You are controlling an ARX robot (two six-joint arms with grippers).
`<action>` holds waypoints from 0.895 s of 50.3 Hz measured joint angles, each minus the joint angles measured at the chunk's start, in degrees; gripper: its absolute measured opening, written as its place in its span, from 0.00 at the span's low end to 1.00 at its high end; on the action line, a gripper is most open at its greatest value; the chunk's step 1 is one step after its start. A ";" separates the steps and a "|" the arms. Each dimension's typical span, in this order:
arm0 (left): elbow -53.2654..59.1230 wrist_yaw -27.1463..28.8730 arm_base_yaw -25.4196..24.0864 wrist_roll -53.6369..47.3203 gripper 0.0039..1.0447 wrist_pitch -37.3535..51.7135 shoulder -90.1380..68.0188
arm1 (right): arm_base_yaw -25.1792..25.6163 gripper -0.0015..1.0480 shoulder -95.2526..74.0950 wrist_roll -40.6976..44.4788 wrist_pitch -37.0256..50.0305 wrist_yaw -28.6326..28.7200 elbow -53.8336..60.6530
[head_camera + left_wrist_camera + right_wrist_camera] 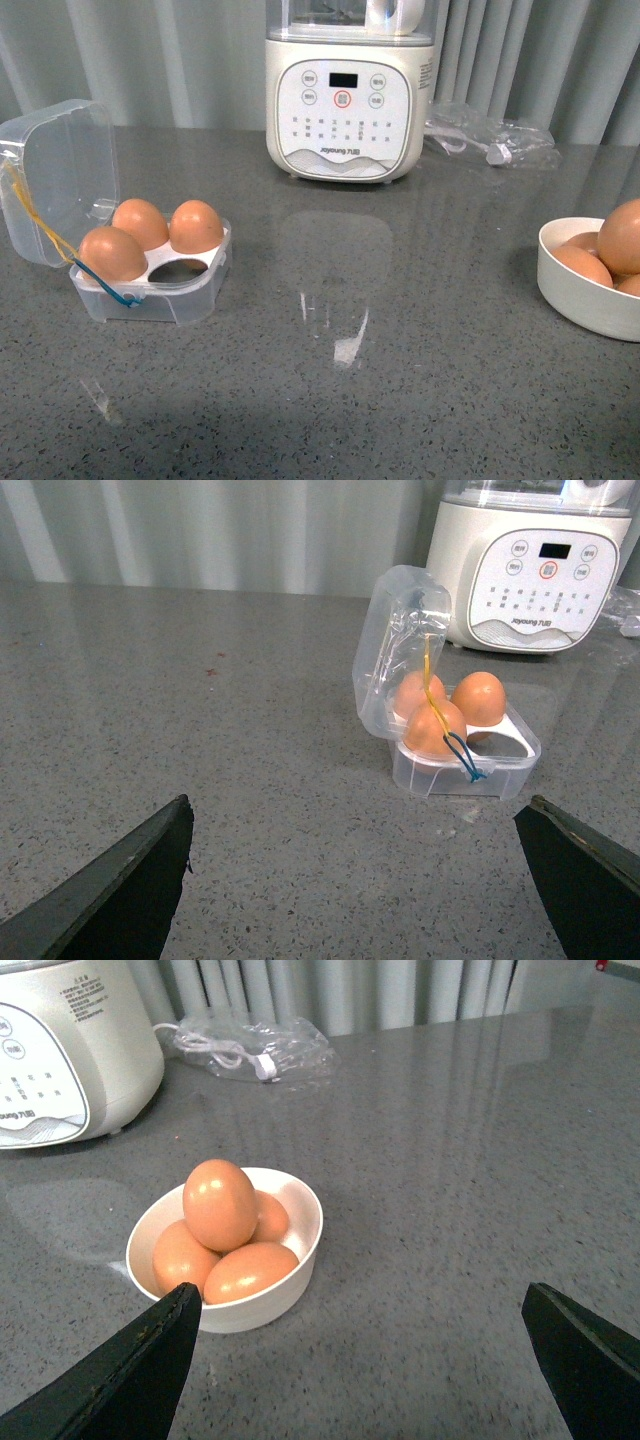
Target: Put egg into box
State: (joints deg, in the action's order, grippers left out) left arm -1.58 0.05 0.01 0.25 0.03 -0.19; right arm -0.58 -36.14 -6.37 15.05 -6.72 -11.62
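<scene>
The right gripper (358,1300) hangs released, fingers spread wide, nothing between them. Just ahead of it, nearer 1 finger than the other, sits the white bowl (272,1305). The egg (220,1204) tops the pile of 4 there, its long axis roughly upright, so I judge a grasp from above suits it. The right arm is plainly the nearer. Well apart, ahead of the equally open, empty left gripper (357,805), the box (500,773) stands lid-up with 1 empty slot (505,742).
</scene>
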 joint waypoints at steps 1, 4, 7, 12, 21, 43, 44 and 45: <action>0.00 0.00 0.00 0.00 0.94 0.00 0.00 | 0.22 0.93 -0.98 0.22 0.63 0.52 -0.28; 0.00 0.00 0.00 -0.02 0.94 0.00 0.00 | 1.14 0.93 -5.75 1.36 3.28 2.89 -1.73; 0.00 -0.02 0.00 0.00 0.94 0.00 0.00 | 1.97 0.93 -9.90 2.75 5.40 4.96 -2.89; 0.00 -0.02 0.00 0.00 0.94 0.00 0.00 | 2.91 0.93 -17.05 6.19 9.14 9.81 -5.97; 0.00 -0.02 0.00 0.00 0.94 0.00 0.00 | 2.99 0.93 -26.80 8.35 15.43 13.22 -9.68; 0.00 0.00 0.00 -0.02 0.94 0.00 0.00 | -0.31 0.93 -40.39 8.98 19.52 14.56 -15.10; 0.00 0.00 0.00 -0.02 0.94 0.00 0.00 | -0.50 0.93 -40.70 8.96 19.52 14.53 -15.37; 0.00 0.00 0.00 0.00 0.94 0.00 0.00 | -0.72 0.93 -41.00 8.96 19.52 14.56 -15.61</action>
State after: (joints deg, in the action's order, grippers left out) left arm -1.58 0.05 0.01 0.25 0.03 -0.19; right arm -1.30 -77.14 2.59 34.57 7.84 -27.22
